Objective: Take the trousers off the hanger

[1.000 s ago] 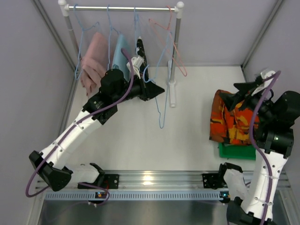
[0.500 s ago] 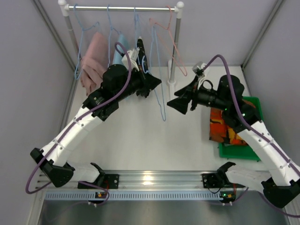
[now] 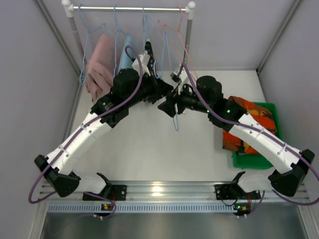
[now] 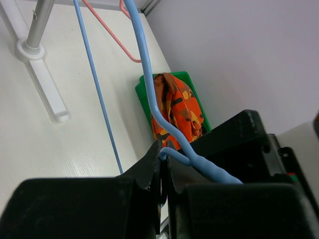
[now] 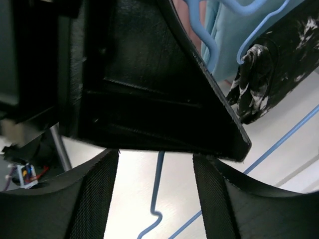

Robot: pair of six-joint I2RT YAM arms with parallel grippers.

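I see a white table (image 3: 139, 149) walled on three sides; the clothes rack's white foot (image 4: 47, 92) stands on it toward the far side; a green tray (image 3: 249, 160) sits at the right edge; the orange-red patterned trousers (image 3: 230, 142) lie in it, spilling over its left rim onto the tabletop; a metal rail (image 3: 159, 191) runs along the near edge.

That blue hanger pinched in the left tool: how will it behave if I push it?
The blue hanger looks thin and light, so it would likely flex. It appears to hang from the left tool, so it would probably swing rather than resist. Its smooth round wire might slip in the left tool.
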